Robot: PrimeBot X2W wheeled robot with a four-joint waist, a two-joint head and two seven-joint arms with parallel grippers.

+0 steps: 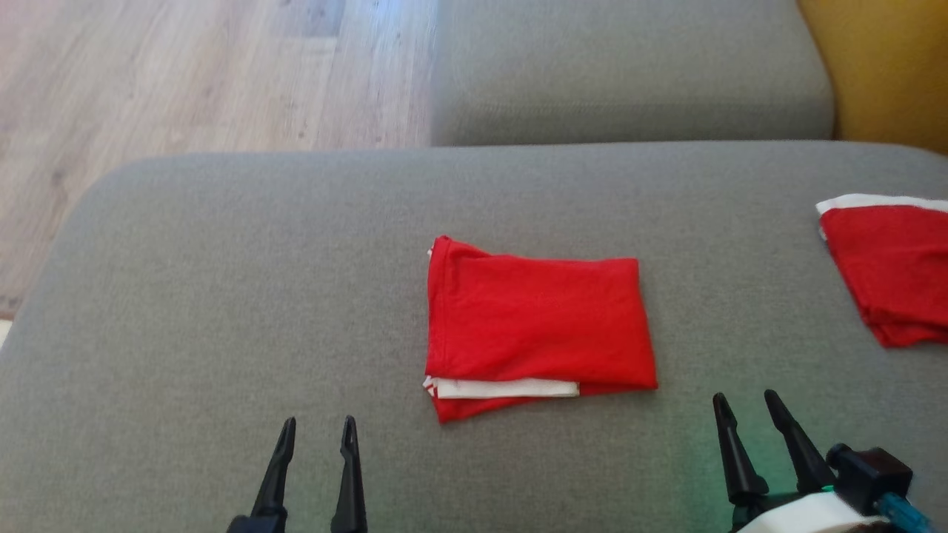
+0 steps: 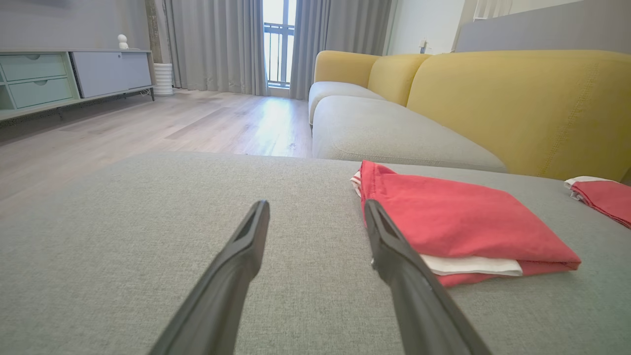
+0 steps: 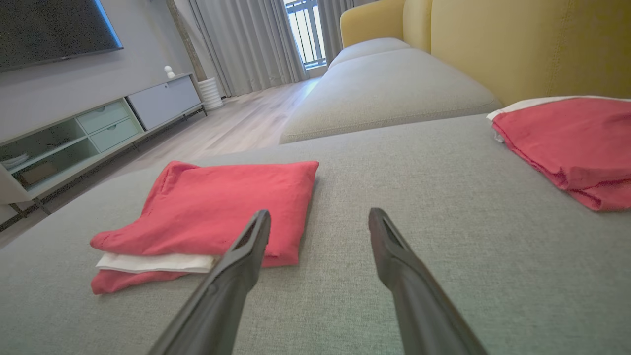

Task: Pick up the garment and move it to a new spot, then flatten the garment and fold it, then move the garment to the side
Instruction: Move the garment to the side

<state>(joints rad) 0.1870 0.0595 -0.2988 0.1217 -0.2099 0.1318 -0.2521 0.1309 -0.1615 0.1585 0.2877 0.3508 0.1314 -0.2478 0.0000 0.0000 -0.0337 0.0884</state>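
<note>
A red garment with a white band lies folded into a flat rectangle in the middle of the grey sofa cushion. It shows in the left wrist view and the right wrist view too. My left gripper is open near the cushion's front edge, to the left of the garment and apart from it. My right gripper is open at the front right, just beyond the garment's near right corner, holding nothing.
A second folded red and white cloth lies at the cushion's right edge. Another grey seat cushion and a yellow backrest lie behind. Wooden floor is at the far left, with a TV cabinet across the room.
</note>
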